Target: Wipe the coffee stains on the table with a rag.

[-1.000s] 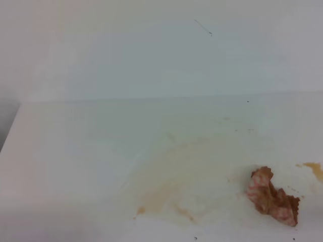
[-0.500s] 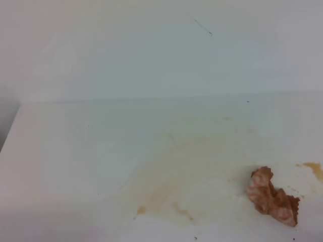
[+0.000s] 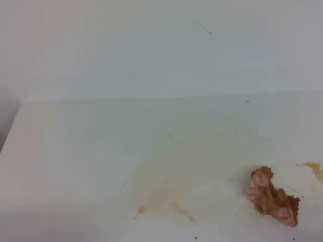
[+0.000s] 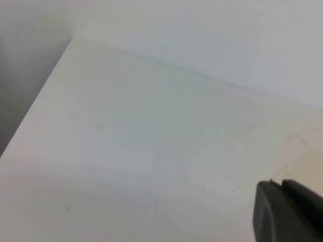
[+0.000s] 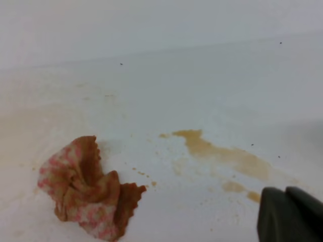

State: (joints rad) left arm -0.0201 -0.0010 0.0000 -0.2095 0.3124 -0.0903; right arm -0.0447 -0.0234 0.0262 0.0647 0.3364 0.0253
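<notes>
The rag [image 3: 272,197], a bunched pink-red and white cloth with brown tinges, lies on the white table [image 3: 75,151] at the front right. The large pale tan coffee smear [image 3: 174,176] spreads left of it, with darker marks at its front edge. A small brown spot [image 3: 314,169] lies right of the rag. In the right wrist view the rag [image 5: 88,191] lies left of a brown streak [image 5: 222,154]. A dark part of my right gripper [image 5: 290,214] shows at the bottom right, apart from both. A dark part of my left gripper [image 4: 287,212] shows over bare table beside the smear's edge [image 4: 308,166]. Both grippers' jaw tips show.
A white wall [image 3: 151,50] rises behind the table's far edge. The table's left edge [image 3: 12,126] drops to a grey floor, also in the left wrist view [image 4: 35,101]. Tiny dark specks dot the surface.
</notes>
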